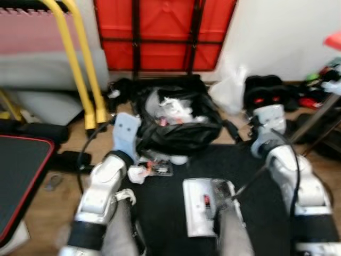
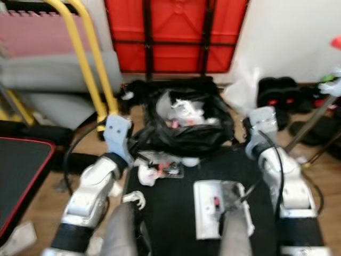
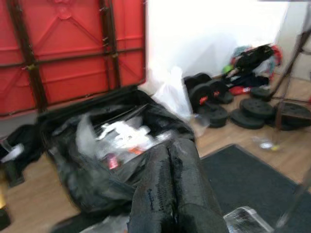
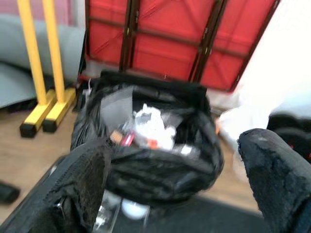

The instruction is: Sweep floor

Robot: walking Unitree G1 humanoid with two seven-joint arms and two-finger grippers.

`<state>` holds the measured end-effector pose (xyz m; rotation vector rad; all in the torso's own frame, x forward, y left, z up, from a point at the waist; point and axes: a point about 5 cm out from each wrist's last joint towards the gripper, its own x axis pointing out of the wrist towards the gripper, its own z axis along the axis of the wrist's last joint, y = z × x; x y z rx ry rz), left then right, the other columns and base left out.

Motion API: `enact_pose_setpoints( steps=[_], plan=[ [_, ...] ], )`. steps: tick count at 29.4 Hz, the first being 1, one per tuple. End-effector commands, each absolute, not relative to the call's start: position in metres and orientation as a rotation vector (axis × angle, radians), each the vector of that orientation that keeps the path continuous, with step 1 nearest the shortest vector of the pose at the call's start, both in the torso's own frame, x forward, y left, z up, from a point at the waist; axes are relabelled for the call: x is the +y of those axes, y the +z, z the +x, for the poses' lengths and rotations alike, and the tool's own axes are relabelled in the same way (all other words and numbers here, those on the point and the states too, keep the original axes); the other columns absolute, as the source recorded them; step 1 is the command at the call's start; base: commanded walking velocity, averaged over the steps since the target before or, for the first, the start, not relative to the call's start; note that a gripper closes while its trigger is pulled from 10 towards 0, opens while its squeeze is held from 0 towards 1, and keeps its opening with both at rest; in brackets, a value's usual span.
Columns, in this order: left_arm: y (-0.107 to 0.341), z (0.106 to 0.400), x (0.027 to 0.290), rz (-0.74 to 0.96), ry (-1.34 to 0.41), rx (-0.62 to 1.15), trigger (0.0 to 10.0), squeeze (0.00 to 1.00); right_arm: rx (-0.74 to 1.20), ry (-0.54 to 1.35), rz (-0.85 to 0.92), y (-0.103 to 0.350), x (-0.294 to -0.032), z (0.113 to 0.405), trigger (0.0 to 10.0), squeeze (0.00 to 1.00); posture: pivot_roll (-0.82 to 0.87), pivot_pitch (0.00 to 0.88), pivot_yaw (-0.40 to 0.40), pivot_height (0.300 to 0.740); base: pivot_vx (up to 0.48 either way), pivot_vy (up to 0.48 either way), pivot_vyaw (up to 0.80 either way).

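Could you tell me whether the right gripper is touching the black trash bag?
Apart. In the right wrist view, the right gripper stands open, and the black trash bag lies beyond its fingers on the floor, with clear space between them.

On the wood floor lies my black mat, with a full black trash bag at its far edge and wrappers just beside the bag.

Bright even light, motion blur throughout
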<state>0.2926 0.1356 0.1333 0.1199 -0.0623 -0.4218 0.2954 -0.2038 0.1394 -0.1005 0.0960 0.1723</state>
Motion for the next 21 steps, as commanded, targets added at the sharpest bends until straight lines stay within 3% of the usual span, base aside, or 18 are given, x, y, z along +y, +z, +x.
enact_pose_setpoints(
  steps=[1, 3, 4, 7, 8, 18, 21],
  plan=[
    [0.1399, 0.2922, 0.1257, 0.124, -0.465, -0.096, 0.0, 0.0, 0.104, 0.11, -0.122, 0.1384, -0.2195, 0.294, 10.0, 0.0, -0.18, 0.034, -0.092, 0.52, 0.0, 0.0, 0.0],
    [0.1399, 0.2923, 0.1256, 0.127, -0.465, -0.095, 0.0, 0.0, 0.105, 0.104, -0.121, 0.138, -0.2202, 0.2941, 10.0, 0.0, -0.18, 0.034, -0.093, 0.515, 0.0, 0.0, 0.0],
    [0.1396, 0.2925, 0.1255, 0.134, -0.463, -0.092, 3.8, 0.0, 0.105, 0.102, -0.12, 0.1378, -0.2205, 0.2942, 10.0, 0.0, -0.18, 0.034, -0.093, 0.51, 0.0, 0.0, 0.0],
    [0.1396, 0.2925, 0.1255, 0.134, -0.463, -0.092, 3.8, 0.0, 0.105, 0.102, -0.12, 0.1378, -0.2205, 0.2942, 10.0, 0.0, -0.18, 0.034, -0.093, 0.51, 0.0, 0.0, 0.0],
    [0.1394, 0.2928, 0.1253, 0.143, -0.463, -0.089, 10.0, 0.0, 0.104, 0.1, -0.119, 0.1378, -0.2204, 0.2945, 10.0, 0.0, -0.18, 0.034, -0.093, 0.505, 0.0, 0.0, 0.0],
    [0.1396, 0.2934, 0.1237, 0.183, -0.476, -0.094, 10.0, 0.0, 0.082, 0.105, -0.13, 0.1397, -0.218, 0.2956, 10.0, 0.0, -0.18, 0.032, -0.093, 0.48, 0.0, 0.0, 0.0],
    [0.1391, 0.2927, 0.1226, 0.189, -0.491, -0.09, 10.0, 0.0, 0.038, 0.122, -0.128, 0.144, -0.2155, 0.2949, 10.0, 0.0, -0.18, 0.031, -0.093, 0.48, 0.0, -0.402, 0.0]
  ],
)
